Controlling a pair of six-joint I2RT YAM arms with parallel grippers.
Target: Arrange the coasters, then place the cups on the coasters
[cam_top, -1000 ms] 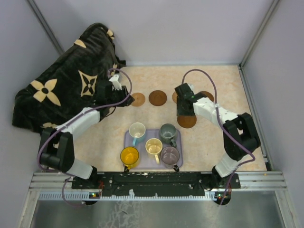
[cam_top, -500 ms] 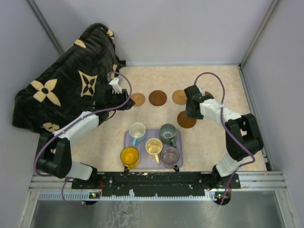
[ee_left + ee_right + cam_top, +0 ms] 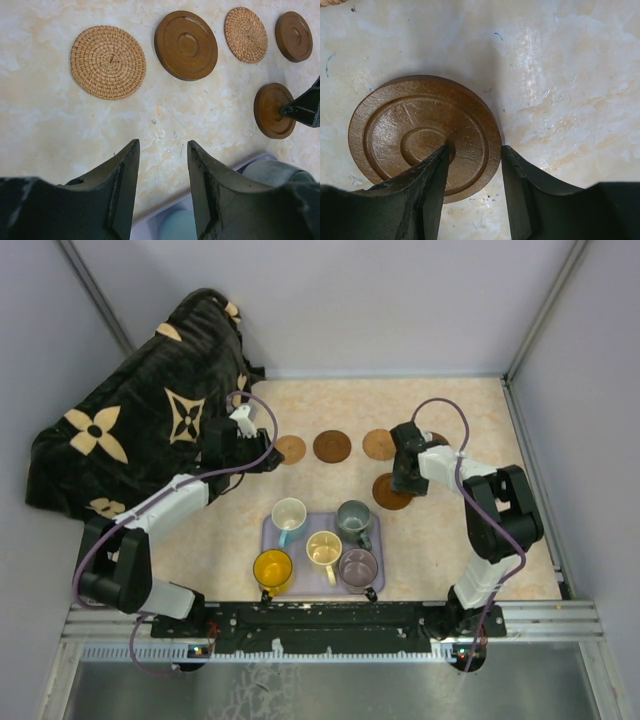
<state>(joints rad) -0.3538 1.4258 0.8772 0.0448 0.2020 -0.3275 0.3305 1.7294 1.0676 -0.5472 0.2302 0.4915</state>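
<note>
Five coasters lie on the table: a woven tan one (image 3: 290,449), a dark brown one (image 3: 332,446), another woven one (image 3: 378,444), a dark one (image 3: 437,439) partly behind the right arm, and a dark one (image 3: 390,494) nearer the front. My right gripper (image 3: 477,151) is open and straddles that front coaster (image 3: 420,135): one finger rests on its top, the other stands just outside its rim. My left gripper (image 3: 162,149) hangs open and empty left of the row. Five cups, white-blue (image 3: 289,513), grey-green (image 3: 353,517), cream (image 3: 323,548), yellow (image 3: 272,567) and mauve (image 3: 357,566), stand on the lavender tray (image 3: 270,536).
A black blanket with tan flower prints (image 3: 130,410) is heaped at the back left, close behind my left arm. Grey walls enclose the table on three sides. The tray of cups sits between the two arm bases at the front.
My right gripper has swung from above the row of coasters down and to the right onto the front dark coaster. My left gripper has drawn back a little and opened slightly.
</note>
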